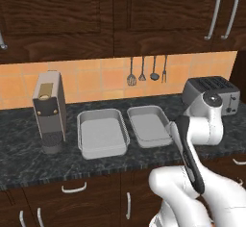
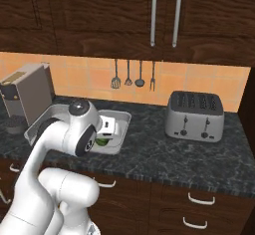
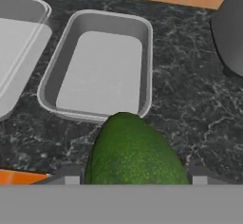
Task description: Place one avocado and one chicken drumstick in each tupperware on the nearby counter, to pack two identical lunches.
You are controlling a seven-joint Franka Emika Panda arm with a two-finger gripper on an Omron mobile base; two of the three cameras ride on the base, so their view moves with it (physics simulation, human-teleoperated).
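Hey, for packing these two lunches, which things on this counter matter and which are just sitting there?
Belongs to the job:
- avocado, held in the gripper
- left tupperware, empty
- right tupperware, empty
- counter

Just there:
- coffee machine
- toaster
- hanging utensils

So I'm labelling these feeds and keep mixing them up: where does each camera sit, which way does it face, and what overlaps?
Left base view: behind the arm's left, facing the counter, two tupperwares and coffee machine; the white arm rises lower right.
Right base view: behind its right, facing the toaster; the arm rises lower left.
Hand view: on the hand, looking down past the tool, shut on the avocado.
Shared: both base views show toaster, utensils and tupperwares.
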